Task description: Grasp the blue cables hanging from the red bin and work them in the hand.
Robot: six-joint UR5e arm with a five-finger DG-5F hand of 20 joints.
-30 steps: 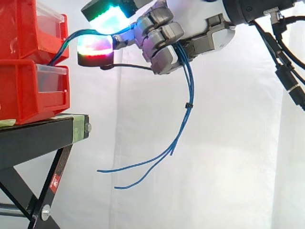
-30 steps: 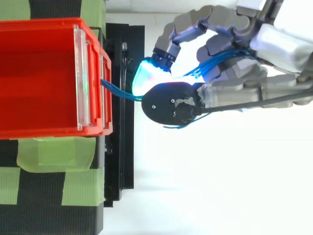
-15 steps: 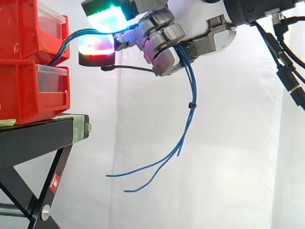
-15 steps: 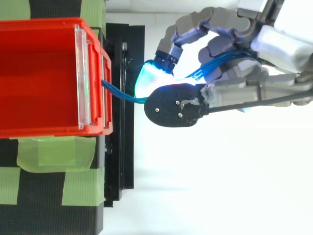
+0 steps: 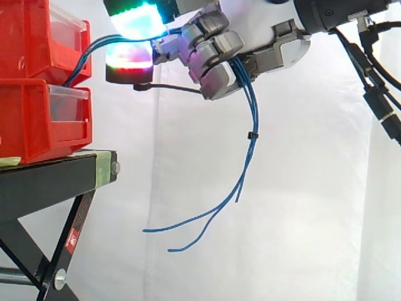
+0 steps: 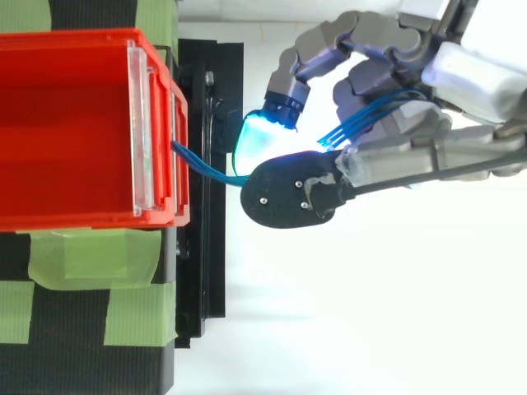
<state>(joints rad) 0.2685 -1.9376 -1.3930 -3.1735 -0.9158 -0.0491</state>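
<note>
Thin blue cables (image 5: 249, 147) run out of the lower red bin (image 5: 37, 41), pass between the glowing fingertips (image 5: 128, 55) and through the curled fingers of my hand (image 5: 213, 53). Below the hand they hang free, bound by a small black tie, and their loose ends curl left near the bottom. In the top view the blue cables (image 6: 206, 169) leave the front of the red bin (image 6: 74, 132) and lead into the hand (image 6: 387, 107), which sits just right of the bin and is shut on them.
A second red bin (image 5: 44, 119) sits under the upper one on a black stand (image 5: 56, 179) with green tape (image 6: 90, 255). A white curtain hangs behind. The arm comes in from the upper right.
The hand has stayed in place and its fingertips have shifted on the cables. The hanging cable ends have swung a little to the right.
</note>
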